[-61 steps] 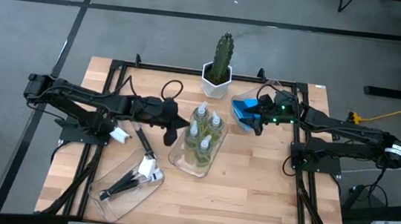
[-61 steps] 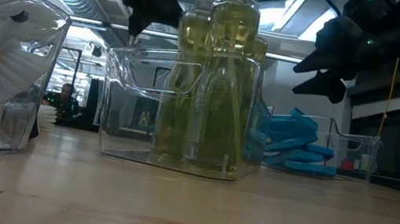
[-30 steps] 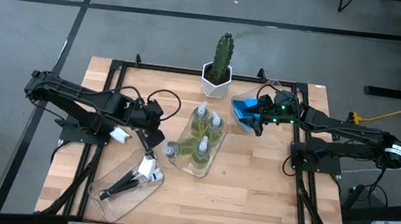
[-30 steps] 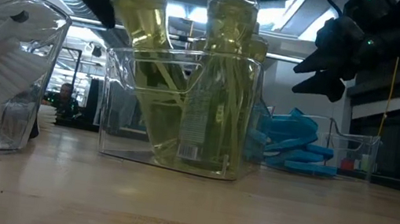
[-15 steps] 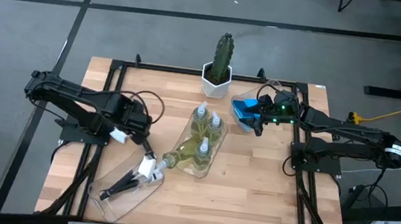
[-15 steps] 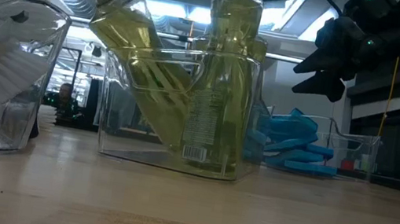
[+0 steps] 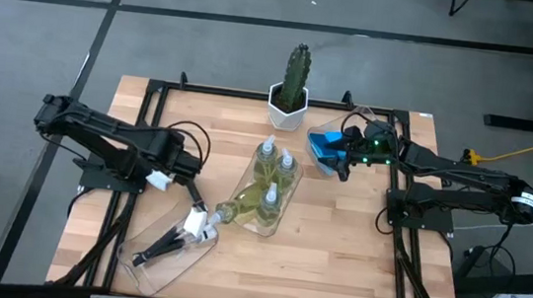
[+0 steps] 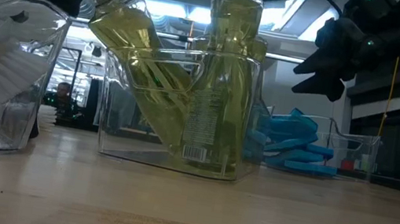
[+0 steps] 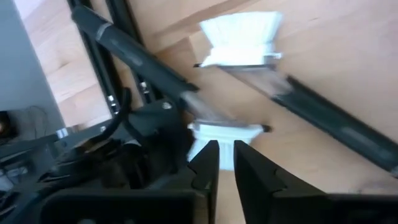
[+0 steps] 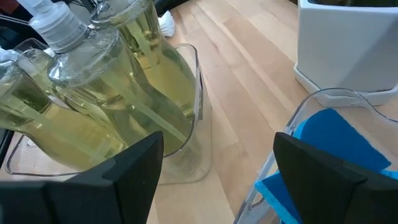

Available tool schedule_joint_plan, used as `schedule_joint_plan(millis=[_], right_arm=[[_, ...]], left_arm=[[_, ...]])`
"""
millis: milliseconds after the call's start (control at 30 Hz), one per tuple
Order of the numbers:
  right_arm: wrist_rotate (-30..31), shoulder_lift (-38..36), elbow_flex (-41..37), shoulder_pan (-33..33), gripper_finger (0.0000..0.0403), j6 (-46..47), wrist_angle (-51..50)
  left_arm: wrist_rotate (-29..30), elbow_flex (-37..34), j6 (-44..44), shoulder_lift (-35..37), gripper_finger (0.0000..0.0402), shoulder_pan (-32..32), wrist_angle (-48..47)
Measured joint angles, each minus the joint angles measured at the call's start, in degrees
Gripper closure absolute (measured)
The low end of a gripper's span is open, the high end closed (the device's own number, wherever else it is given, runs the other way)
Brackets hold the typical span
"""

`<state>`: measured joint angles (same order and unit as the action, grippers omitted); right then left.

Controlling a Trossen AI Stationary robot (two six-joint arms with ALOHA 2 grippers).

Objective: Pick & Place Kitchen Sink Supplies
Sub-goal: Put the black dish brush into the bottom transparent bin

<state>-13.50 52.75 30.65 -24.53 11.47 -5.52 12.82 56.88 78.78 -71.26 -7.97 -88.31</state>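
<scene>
Several clear bottles of yellow-green liquid [image 7: 270,184] stand in a clear tray [image 7: 284,215]. One bottle [image 8: 141,55] is tipped and leans with its neck on the tray's near-left rim, its cap [image 7: 224,207] outside. My left gripper [image 7: 188,169] is shut, to the left of that tray, above black-handled brushes with white heads [image 9: 225,134]. More brushes [image 7: 183,235] lie in a second clear tray. My right gripper [image 10: 217,180] is open and hovers at the tray of blue sponges [image 7: 325,143].
A green cactus in a white pot [image 7: 292,87] stands at the far edge between the two arms. A black frame [image 7: 153,97] rims the table. Bare wood [image 7: 334,265] lies near and right of the bottle tray.
My left gripper has drawn away from the bottle tray toward the table's left edge. The bottle nearest it has tipped further over toward the near-left and now leans on the tray's rim with its cap outside. The other bottles have stayed upright.
</scene>
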Motion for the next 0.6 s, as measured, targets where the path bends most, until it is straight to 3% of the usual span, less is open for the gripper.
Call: schedule_joint_plan(millis=[333, 400, 533, 600], right_arm=[[4.8, 0.0, 0.0, 0.0, 0.0102, -3.0, -0.4], [2.3, 0.0, 0.0, 0.0, 0.0102, -6.7, -0.4], [-8.2, -0.3, 0.0, 0.0, 0.0102, -14.2, -2.5], [-9.9, -0.7, 0.0, 0.0, 0.0102, -14.7, -2.5]], left_arm=[[3.6, -3.7, -0.3, 0.0, 0.0314, 0.7, 2.3], [3.9, -3.8, -2.4, 0.0, 0.0315, 0.7, 4.3], [4.1, -3.8, -7.2, 0.0, 0.0326, 0.7, 9.8], [4.1, -3.8, -9.2, 0.0, 0.0334, 0.7, 12.0]])
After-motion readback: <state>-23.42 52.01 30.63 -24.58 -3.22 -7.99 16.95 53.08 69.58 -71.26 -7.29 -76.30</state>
